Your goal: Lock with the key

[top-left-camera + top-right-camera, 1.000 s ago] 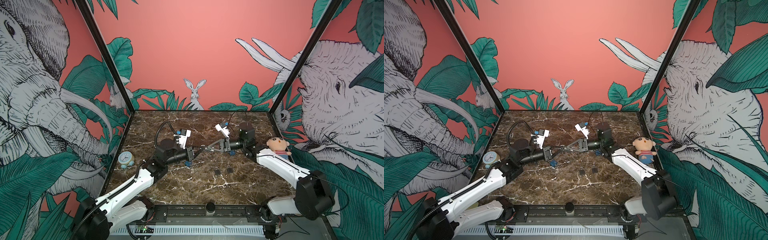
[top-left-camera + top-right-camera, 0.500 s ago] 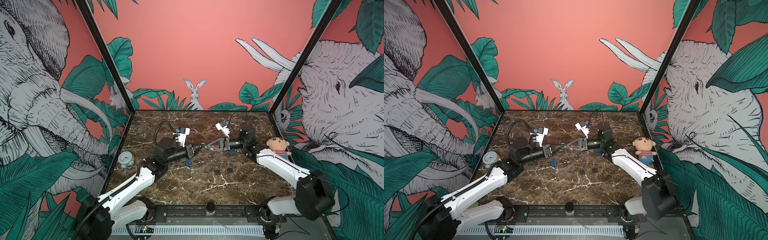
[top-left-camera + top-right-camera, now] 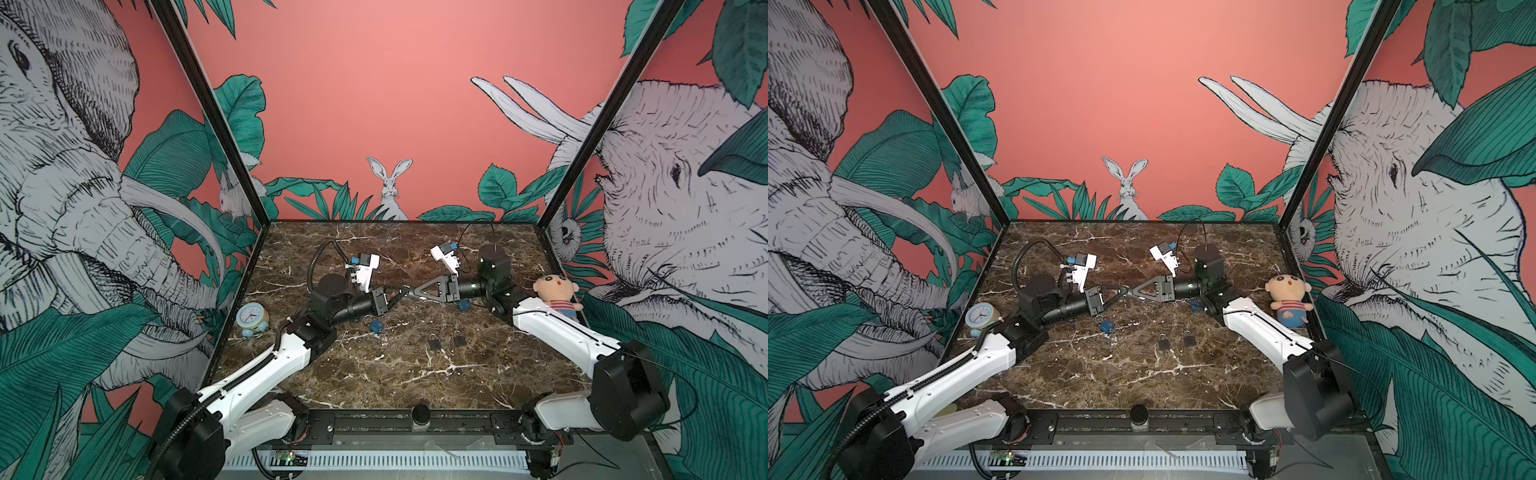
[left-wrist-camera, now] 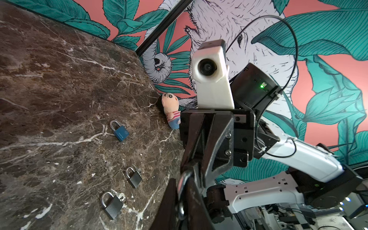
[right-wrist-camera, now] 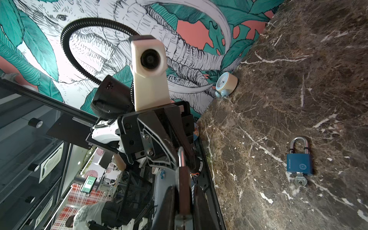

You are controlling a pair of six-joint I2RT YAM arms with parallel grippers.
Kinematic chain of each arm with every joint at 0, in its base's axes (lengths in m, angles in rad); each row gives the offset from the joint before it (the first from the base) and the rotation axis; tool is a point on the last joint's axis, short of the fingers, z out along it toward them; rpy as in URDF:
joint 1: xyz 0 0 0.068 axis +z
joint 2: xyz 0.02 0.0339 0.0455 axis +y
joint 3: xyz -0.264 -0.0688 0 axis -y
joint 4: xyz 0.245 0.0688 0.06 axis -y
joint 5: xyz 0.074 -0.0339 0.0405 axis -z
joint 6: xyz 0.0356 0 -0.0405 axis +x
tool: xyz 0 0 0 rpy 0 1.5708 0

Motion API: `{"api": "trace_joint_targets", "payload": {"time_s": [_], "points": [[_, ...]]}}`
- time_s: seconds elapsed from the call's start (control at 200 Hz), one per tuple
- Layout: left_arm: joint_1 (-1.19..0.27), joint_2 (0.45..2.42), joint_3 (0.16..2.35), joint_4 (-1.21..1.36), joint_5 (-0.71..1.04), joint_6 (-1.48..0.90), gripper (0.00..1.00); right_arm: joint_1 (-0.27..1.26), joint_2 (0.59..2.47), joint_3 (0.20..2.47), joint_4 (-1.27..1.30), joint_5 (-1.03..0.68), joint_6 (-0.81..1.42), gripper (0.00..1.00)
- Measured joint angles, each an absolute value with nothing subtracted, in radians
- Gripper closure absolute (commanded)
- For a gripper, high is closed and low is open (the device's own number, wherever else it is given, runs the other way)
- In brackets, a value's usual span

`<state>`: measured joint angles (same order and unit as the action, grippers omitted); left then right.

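Right gripper (image 3: pixel 407 292): narrow, clamped on the brown body of a padlock (image 5: pixel 183 175), held clear above the desk at mid-scene. Left gripper (image 3: pixel 397 294): closed to a slit on that padlock's silver shackle (image 5: pixel 181 156), tip to tip with the right one. In the left wrist view the right gripper's fingers cover the body. This padlock's own key: cannot make it out.

Desk (image 3: pixel 374 386): dark brown marble, white veins. Walls (image 3: pixel 374 104): salmon, printed with elephants and green leaves, a rabbit (image 3: pixel 390 183) on the far one.

Just nearer than the left gripper: blue padlock (image 3: pixel 376 325), lying flat, key (image 5: pixel 300 180) in its keyhole. Second blue padlock (image 3: pixel 464 305) lies below the right arm's wrist. Nearer again, mid-desk, apart from both grippers: left grey padlock (image 3: pixel 434 343) and right grey padlock (image 3: pixel 459 338), side by side, keys beside their shackles.

Alarm clock (image 3: pixel 252 318) stands at the left wall; doll (image 3: pixel 555 293) at the right wall, just beside the right arm.
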<state>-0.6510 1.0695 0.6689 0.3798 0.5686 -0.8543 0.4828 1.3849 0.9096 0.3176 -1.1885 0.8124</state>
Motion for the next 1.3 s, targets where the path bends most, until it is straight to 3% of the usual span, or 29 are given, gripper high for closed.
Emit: {"api": "trace_joint_targets", "payload": {"time_s": [0.24,0.29,0.375,0.795,1.3], "points": [[-0.647,1.073,0.669,0.396,0.582,-0.875,1.0,0.48,1.385,0.91,0.331,-1.191,0.811,1.0],[-0.646,1.073,0.669,0.397,0.581,-0.876,1.0,0.48,1.385,0.91,0.333,-1.19,0.812,0.82],[-0.648,1.072,0.669,0.411,0.58,-0.872,1.0,0.48,1.39,0.907,0.356,-1.178,0.842,0.69],[-0.605,1.022,0.669,0.348,0.617,-0.831,1.0,0.45,1.406,0.818,0.632,-1.159,1.046,0.7],[-0.581,1.017,0.672,0.342,0.612,-0.825,1.0,0.457,1.399,0.812,0.558,-1.16,1.011,0.74]]}}
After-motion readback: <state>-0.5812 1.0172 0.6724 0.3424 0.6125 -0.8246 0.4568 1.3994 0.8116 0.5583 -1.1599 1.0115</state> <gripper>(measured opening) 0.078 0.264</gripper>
